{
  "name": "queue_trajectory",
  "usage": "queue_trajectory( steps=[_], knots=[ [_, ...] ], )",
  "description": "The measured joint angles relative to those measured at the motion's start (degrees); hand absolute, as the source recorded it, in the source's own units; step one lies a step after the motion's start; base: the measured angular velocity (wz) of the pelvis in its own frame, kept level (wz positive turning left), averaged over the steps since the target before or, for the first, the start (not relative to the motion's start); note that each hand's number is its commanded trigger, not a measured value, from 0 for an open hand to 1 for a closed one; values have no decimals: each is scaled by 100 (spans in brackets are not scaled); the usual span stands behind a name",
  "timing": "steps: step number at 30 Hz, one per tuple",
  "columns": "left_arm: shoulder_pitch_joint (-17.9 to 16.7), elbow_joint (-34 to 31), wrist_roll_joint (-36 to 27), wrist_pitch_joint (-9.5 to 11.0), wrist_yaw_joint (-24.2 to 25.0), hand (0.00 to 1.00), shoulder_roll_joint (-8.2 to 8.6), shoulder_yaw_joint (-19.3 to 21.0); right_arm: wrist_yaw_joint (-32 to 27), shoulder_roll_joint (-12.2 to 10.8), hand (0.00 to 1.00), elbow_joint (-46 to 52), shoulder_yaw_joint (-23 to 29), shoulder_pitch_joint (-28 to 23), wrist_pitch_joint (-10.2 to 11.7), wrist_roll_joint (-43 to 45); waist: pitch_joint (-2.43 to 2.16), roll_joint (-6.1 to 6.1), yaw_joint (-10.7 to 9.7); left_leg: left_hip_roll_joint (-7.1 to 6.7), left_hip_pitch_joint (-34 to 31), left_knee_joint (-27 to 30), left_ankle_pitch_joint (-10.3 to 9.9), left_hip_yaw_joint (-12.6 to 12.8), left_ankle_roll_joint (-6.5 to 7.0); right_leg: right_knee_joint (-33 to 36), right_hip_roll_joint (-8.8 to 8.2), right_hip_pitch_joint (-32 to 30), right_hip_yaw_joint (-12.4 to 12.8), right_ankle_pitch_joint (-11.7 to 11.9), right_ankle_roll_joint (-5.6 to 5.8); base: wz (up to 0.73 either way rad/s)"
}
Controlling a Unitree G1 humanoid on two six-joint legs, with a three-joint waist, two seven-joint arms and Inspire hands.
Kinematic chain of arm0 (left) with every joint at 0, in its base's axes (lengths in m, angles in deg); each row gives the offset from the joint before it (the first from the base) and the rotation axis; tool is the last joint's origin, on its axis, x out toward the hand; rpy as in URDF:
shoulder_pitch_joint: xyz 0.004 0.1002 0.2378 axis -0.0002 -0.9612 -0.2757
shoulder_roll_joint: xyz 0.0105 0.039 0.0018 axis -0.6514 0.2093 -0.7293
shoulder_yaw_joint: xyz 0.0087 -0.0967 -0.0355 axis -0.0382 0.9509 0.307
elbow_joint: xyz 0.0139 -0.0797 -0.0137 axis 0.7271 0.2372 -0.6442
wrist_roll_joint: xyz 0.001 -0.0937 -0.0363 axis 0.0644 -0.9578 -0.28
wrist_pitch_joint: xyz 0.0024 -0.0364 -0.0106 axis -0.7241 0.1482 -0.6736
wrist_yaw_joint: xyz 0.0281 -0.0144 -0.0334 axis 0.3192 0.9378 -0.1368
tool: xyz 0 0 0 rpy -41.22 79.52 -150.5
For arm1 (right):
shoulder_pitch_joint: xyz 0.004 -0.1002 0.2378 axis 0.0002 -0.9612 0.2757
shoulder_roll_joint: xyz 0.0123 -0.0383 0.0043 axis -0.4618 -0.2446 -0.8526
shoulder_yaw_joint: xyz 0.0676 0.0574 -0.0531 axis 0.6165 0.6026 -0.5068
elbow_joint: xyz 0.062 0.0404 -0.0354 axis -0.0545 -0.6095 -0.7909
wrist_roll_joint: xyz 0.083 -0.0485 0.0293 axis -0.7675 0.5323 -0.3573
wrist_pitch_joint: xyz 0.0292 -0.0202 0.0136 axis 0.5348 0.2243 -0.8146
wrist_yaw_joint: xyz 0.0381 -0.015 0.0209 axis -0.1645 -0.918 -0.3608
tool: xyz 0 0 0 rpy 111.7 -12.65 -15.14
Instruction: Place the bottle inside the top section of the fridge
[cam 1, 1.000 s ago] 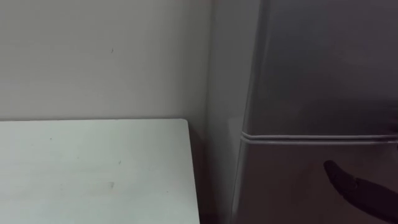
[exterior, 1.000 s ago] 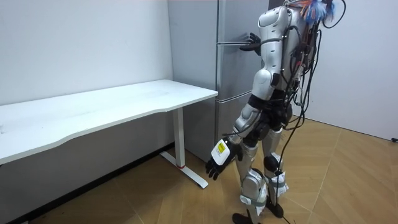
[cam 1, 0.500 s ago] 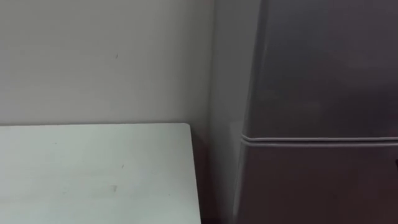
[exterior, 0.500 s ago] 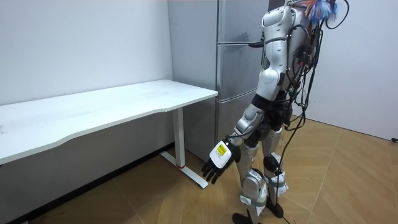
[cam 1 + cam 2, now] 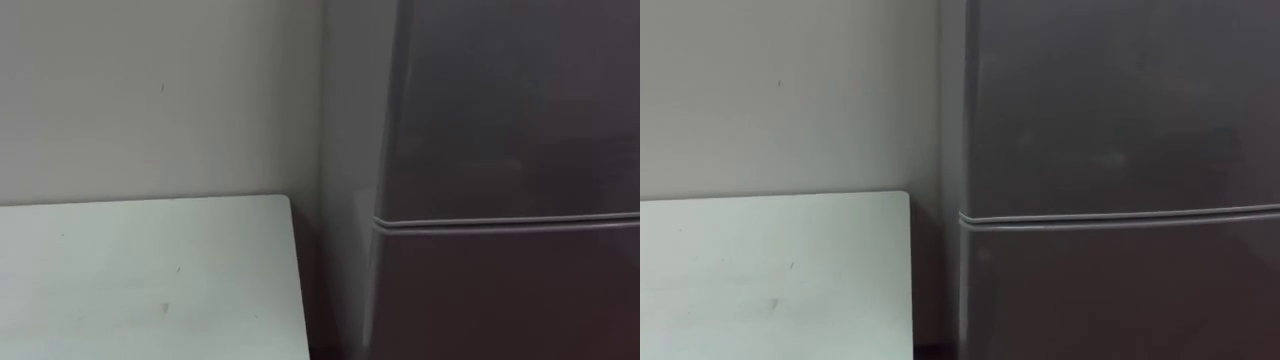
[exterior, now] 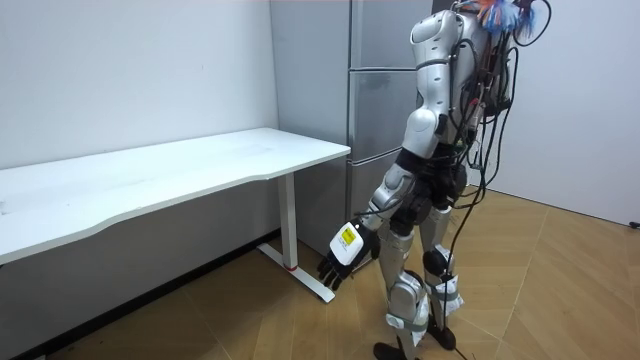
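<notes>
The robot stands close before the grey fridge (image 6: 377, 110), by the end of the white table (image 6: 200, 165) that lies nearest it. The eye views look at the fridge's front, where the upper door (image 5: 510, 100) and the door below it (image 5: 510, 295) are both shut, and the seam (image 5: 500, 220) between them is closed along all of its visible run. The left hand (image 6: 338, 264) hangs low beside the thigh, above the wooden floor (image 6: 250, 320), with its fingers slack and holding nothing. The table's top is bare from its far corner, just beside the fridge's side, along to the room view's left edge. Where the bottle is I cannot tell: it is not in the left hand and not on the table. With the upper door shut, I judge that either the bottle is already inside and the job is finished, or fetching, opening, placing and closing are all still left; these pictures do not settle which
</notes>
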Motion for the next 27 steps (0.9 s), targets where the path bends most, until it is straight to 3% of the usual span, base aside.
queue_trajectory(
  steps=[1,5,10,14,17,23,27],
  knots=[
    [-2,0,-2,-18,0,0,7,-3,-50,0,0,-30,9,0,0,-36,20,32,-7,-1,-5,1,0,0,0,-5,0,0,1,-1,1,0],
    [-12,-55,-14,-135,-2,0,48,-9,-245,-31,0,-348,-1,-100,11,-279,20,26,-37,-4,-46,11,0,-7,1,-26,-5,-31,16,-17,11,1],
    [-28,-230,-150,-165,-113,0,59,-9,-334,-366,0,-1027,-93,-462,-57,-611,6,40,-8,-10,-98,6,3,-11,3,-1,-5,-96,16,-13,9,1],
    [-6,-327,-236,-190,-222,0,126,-29,-360,-472,0,-1777,-488,-565,-174,-890,-25,163,-40,-23,-74,-13,1,1,6,30,-17,-103,41,-14,14,-2],
    [-5,-391,-360,-172,-359,0,185,-44,-327,-621,0,-2146,-813,-675,-250,-887,-20,224,-45,-21,-80,-13,-1,-7,4,77,-22,-115,59,-49,17,0],
    [5,-205,-466,-163,-381,0,229,-137,42,-727,0,-3506,-1427,-701,-281,-476,-10,229,-28,-36,-57,-3,-1,-51,4,80,-39,-95,36,-96,23,3],
    [-27,-104,-464,-155,-501,0,347,-150,429,-757,0,-4533,-1997,-740,-393,-191,6,260,125,-28,23,-24,-2,12,5,84,-26,-89,146,-94,21,-10]
  ],
)
